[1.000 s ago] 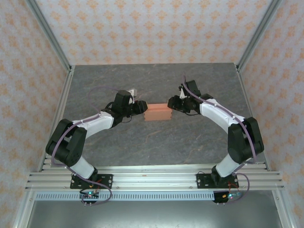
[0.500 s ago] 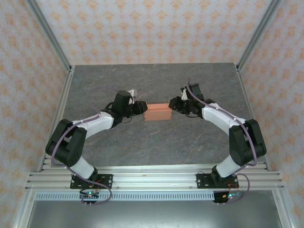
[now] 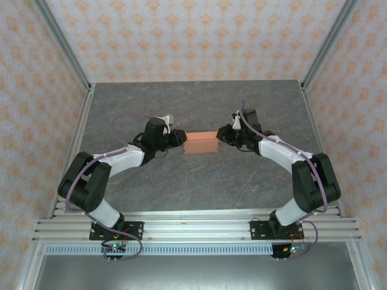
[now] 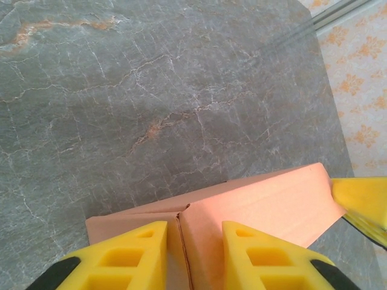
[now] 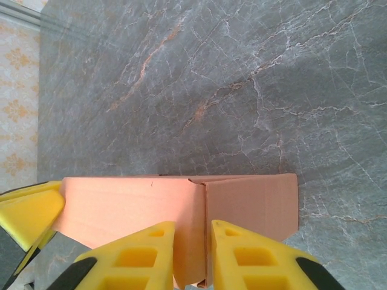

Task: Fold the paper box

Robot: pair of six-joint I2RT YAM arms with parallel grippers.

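The paper box (image 3: 199, 142) is a small salmon-orange rectangular box lying on the grey table, between my two grippers. My left gripper (image 3: 179, 138) is at its left end. In the left wrist view its yellow fingers (image 4: 193, 228) pinch the folded corner of the box (image 4: 266, 199), one finger on the end flap and one on the long side. My right gripper (image 3: 221, 136) is at the right end. In the right wrist view its fingers (image 5: 192, 225) stand close together around the corner crease of the box (image 5: 121, 202).
The grey marbled table (image 3: 199, 181) extends free in front of and behind the box. Aluminium frame posts and patterned walls close in the back and sides. A metal rail (image 3: 193, 226) carries both arm bases at the near edge.
Both grippers have narrowed onto the ends of the box. The right arm turned its gripper slightly. The box has stayed in place.
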